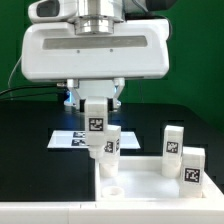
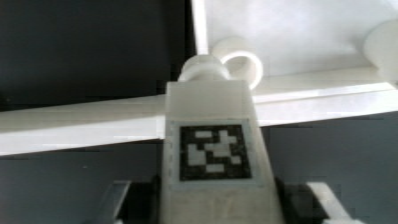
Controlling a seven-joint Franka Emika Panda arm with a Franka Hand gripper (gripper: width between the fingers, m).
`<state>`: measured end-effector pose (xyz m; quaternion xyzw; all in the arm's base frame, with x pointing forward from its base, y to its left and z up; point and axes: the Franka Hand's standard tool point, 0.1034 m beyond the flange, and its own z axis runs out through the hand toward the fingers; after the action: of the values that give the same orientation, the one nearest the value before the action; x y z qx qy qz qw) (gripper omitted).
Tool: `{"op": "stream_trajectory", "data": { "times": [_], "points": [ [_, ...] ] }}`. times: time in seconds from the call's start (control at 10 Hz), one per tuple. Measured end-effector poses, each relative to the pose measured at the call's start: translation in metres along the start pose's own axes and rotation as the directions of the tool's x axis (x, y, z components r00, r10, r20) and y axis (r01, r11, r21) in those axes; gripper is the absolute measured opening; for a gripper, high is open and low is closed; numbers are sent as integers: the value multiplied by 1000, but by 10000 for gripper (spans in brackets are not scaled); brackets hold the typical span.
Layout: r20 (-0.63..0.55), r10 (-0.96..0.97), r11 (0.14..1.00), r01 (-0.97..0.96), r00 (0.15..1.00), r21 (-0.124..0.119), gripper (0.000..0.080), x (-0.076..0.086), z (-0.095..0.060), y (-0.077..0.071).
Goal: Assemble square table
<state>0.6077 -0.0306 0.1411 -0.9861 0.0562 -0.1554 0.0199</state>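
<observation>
Tabletop slab (image 1: 150, 185), white with a raised rim, lay on the black worktop (image 1: 30, 160) at five o'clock in the exterior view. Two tagged legs (image 1: 172, 142) stood upright on its three o'clock side. The gripper (image 1: 96, 122) pinched a third leg (image 2: 217, 140) above the corner socket (image 2: 228, 68); released off-centre or tilted, that leg could likely jam or topple.

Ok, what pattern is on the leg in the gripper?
A black-and-white square tag on the white leg, clearest in the wrist view.
</observation>
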Motion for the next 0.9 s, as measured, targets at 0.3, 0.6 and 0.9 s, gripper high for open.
{"op": "stream_trajectory", "data": {
  "times": [0.3,0.6,0.9],
  "points": [
    [-26,-15,1000,15,1000,-3,287,1,11,-10],
    [-89,-42,999,40,995,-23,287,4,29,-16],
    [-95,-42,999,40,995,-23,287,4,31,-19]
  ]
}}
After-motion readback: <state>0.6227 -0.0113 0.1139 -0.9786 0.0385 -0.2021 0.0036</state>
